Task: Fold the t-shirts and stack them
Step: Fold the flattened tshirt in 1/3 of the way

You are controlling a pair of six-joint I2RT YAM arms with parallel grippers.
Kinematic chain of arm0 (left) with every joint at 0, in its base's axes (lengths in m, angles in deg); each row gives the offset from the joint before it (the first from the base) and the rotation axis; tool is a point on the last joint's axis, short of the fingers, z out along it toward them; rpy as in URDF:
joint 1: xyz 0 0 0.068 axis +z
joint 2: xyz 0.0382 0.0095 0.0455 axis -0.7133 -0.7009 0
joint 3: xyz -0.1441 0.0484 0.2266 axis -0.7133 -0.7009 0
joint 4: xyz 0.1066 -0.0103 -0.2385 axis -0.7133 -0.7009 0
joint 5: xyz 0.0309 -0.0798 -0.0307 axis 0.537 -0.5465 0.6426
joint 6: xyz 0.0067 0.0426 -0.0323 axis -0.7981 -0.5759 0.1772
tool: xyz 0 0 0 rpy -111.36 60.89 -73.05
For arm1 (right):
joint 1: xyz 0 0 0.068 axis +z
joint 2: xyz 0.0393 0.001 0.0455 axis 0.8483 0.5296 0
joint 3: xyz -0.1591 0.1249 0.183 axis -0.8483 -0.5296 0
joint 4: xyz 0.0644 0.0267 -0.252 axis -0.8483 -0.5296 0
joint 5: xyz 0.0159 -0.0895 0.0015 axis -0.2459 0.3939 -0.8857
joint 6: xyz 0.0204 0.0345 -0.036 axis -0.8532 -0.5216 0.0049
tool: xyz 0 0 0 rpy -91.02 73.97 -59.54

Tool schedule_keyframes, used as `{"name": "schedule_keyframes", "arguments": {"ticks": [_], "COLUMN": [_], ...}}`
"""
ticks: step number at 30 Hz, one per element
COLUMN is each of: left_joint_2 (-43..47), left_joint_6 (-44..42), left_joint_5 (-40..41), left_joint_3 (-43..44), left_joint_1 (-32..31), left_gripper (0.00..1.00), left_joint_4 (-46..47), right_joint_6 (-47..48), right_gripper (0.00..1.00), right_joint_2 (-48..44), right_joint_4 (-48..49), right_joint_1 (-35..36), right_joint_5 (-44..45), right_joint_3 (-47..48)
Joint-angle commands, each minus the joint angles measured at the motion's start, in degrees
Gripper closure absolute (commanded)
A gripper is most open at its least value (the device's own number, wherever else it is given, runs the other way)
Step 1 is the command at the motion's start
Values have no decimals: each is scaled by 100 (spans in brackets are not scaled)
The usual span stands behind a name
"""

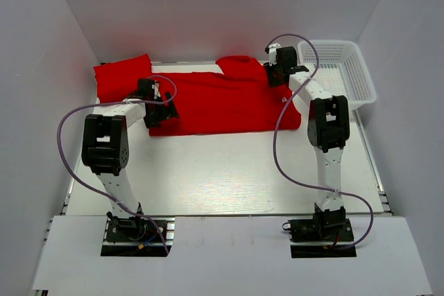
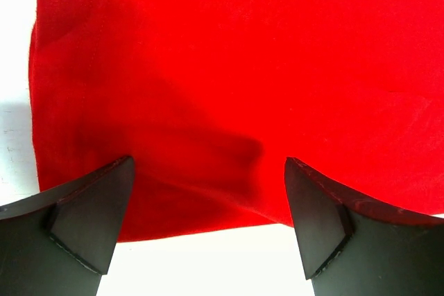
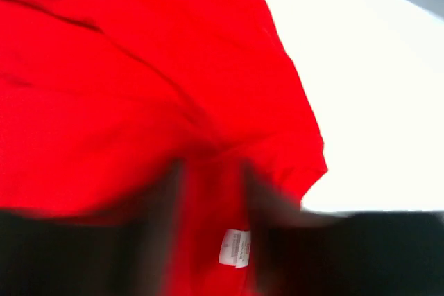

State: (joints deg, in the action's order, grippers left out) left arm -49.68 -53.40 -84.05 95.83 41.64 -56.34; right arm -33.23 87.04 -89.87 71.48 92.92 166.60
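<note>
Left claw [image 2: 208,171] wide open; right claw [image 1: 272,74] far forward, jaws blurred

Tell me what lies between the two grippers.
The spread red t-shirt covers that whole stretch, from the left gripper across to the right gripper. The top view shows it.

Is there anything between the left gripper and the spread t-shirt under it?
Nothing visible. The left gripper is open just above a corner of the t-shirt, and only bare red cloth and white table top show between its fingers.
</note>
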Motion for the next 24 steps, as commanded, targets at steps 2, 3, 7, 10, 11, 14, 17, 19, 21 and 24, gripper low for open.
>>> {"name": "schedule_keyframes", "arguments": {"ticks": [2,3,7,10,11,14,17,19,21,24], "left_joint_2": [-388,-388,-388,-248,-248,-90,77,191,192,121], "left_joint_6": [-48,-48,-48,-48,-48,-48,-48,-110,-110,-110], "left_joint_5": [294,294,242,188,188,188,189,13,-127,-259], "left_joint_3": [-56,5,5,-47,-100,-47,5,84,242,374], "left_joint_1": [69,69,69,69,69,69,69,69,69,69], "left_gripper": [0,0,0,0,0,0,0,0,0,0], "left_joint_4": [-364,-364,-364,-364,-364,-496,-557,-497,-496,-355], "right_joint_6": [738,747,379,-210,-385,-878,-1160,-1256,-1353,-1459], "right_gripper": [10,10,10,10,10,10,10,10,10,10], "right_joint_2": [151,160,-460,-1285,-1455,-2071,-2388,-2380,-2275,-1994], "right_joint_4": [126,-48,-182,72,204,434,487,461,452,434], "right_joint_1": [-62,-53,-27,-45,-53,-62,-53,-71,-71,-62], "right_joint_5": [621,570,210,-509,-737,-976,-1425,-1574,-1976,-2285], "right_joint_3": [333,395,-94,-1094,-1325,-2284,-2873,-3120,-3164,-3156]}}
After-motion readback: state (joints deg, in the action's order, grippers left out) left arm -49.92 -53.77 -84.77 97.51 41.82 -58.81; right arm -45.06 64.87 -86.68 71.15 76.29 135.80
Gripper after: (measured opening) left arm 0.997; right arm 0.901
